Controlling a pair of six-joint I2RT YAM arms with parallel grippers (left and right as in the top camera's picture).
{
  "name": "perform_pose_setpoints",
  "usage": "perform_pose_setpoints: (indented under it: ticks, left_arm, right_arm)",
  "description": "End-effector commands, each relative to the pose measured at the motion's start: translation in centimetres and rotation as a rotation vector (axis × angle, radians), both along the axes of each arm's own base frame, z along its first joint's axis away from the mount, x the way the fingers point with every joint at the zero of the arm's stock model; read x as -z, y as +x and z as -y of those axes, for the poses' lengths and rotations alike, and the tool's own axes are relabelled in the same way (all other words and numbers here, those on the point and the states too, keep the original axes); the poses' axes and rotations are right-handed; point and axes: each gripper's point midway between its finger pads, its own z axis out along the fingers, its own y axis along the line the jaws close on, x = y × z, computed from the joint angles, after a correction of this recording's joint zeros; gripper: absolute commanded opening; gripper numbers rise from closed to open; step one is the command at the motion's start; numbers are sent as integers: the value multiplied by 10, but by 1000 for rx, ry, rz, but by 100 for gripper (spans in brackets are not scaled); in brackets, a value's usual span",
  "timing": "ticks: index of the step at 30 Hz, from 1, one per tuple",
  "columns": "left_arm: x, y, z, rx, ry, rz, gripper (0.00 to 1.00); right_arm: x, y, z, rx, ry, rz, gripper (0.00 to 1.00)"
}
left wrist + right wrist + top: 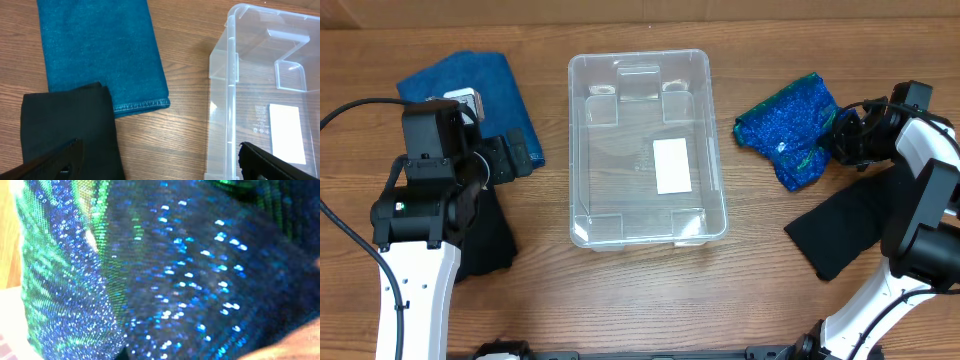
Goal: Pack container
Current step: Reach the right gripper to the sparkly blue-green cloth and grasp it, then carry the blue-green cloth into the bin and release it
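Observation:
The clear container (pixel 576 150) stands in the middle of the table with a white label on its bottom; nothing lies in it. In the left wrist view its near wall (pixel 233 65) is at the right. My left gripper (pixel 517 157) is open and empty, its fingers (pixel 160 150) spread high above the table near a black cloth (pixel 70 130), left of the container. My right gripper (pixel 842 136) is at the right edge of a sparkly blue-green cloth (pixel 788 128). That cloth (pixel 165 275) fills the right wrist view and hides the fingers.
A folded blue towel (pixel 470 85) lies at the back left, also in the left wrist view (pixel 100 50). The black cloth (pixel 485 240) lies under my left arm. Another black cloth (pixel 840 232) lies at the right front.

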Motion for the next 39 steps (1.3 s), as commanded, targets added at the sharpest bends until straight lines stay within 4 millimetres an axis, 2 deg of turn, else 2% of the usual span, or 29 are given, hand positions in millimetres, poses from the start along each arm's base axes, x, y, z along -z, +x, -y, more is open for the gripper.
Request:
perform_pose_setpoints:
  ticks: [1,3,5,7,8,10,12,15,16,19,21,23,28,30,33,39]
  left_arm:
    - [-8,4,4,7,-14,22,100]
    - [-8,4,4,7,-14,21,100]
    - [-8,4,4,7,-13,21,100]
    - [-8,4,4,7,-14,21,100]
    - [-8,4,4,7,-13,21,100]
    - [-8,4,4,7,-14,21,100]
    - [-8,4,4,7,-14,21,100]
    - [-8,4,4,7,-14,21,100]
    - [-8,4,4,7,-14,21,100]
    - [-8,4,4,7,-14,21,100]
    - [-8,4,4,7,-14,21,100]
    - [-8,4,4,7,-14,21,100]
    - [-8,4,4,7,-14,21,100]
    - [-8,4,4,7,-13,21,100]
    - [-8,4,4,7,-13,21,100]
    - [-8,4,2,3,-4,20,100]
  right_arm:
    - [-6,8,-5,-24,18,36,4]
    - [-29,19,-10,-67,40,100,4]
    - [-65,33,-15,-108,33,177,4]
    - [-116,45,-27,-180,12,269,4]
    - [-150,50,-39,-229,-10,322,4]
    - [-206,53,-64,-323,-58,411,4]
    - [-251,53,-93,-413,-97,493,4]
    - [-291,50,-136,-506,-138,565,4]
    - [-300,47,-158,-569,-144,593,4]
    - [-299,27,-231,-783,-134,625,4]
    - [-295,15,-265,-884,-128,639,4]
    - [-286,7,-289,-952,-152,635,4]
    - [-246,-2,-331,-1046,-140,549,4]
    - [-218,-3,-348,-1084,-114,490,4]
    - [-182,1,-361,-1109,-94,419,4]
    - [-146,-3,-379,-1144,48,347,4]
